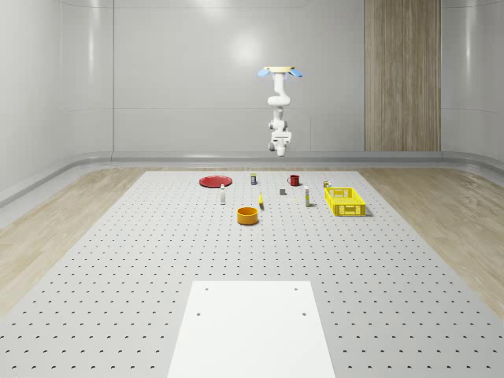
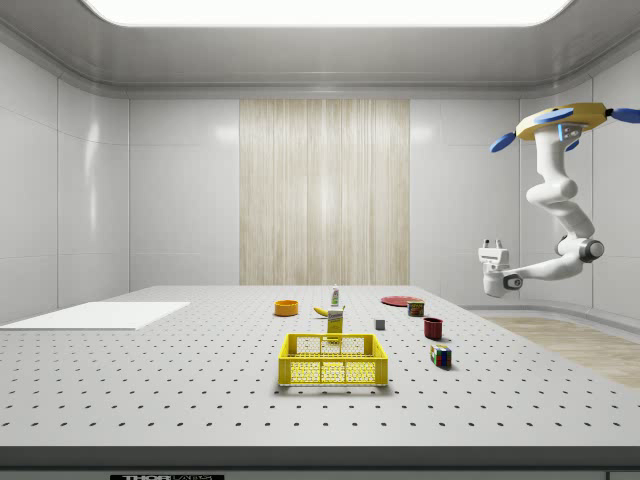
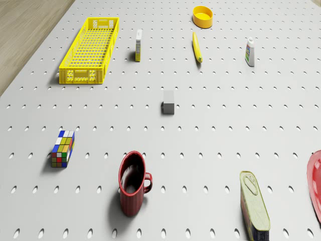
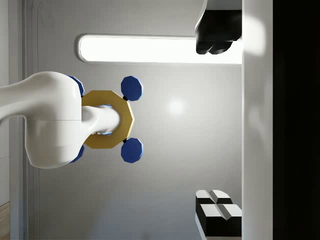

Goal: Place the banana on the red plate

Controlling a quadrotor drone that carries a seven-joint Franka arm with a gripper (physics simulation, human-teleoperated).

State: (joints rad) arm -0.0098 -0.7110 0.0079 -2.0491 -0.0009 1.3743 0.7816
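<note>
While I hover high over the far edge of the perforated table (image 1: 157, 260), my drone body (image 1: 281, 72) sits in the upper centre of the whole-scene view and in the upper right corner of the side view. My arm (image 1: 279, 101) hangs down from it. In the side view it bends at the elbow near the right edge, and the forearm then runs back toward the frame's middle. The wrist is turned upward, so my gripper (image 1: 280, 147) points back at my own rotors and not at the table. My fingers (image 4: 215, 37) stand wide apart with nothing between them.

The banana (image 1: 261, 203) lies flat on the table, well below my hand. In the whole-scene view it sits just right of centre, slightly lower left of the gripper, with clear air between us. An orange bowl (image 1: 248, 215) rests just beside it toward the lower left. The red plate (image 1: 215, 181) lies farther up and to the left, near the table's far edge and apart from the banana. A red mug (image 1: 293, 180) and a yellow basket (image 1: 344, 200) stand off to the right.
</note>
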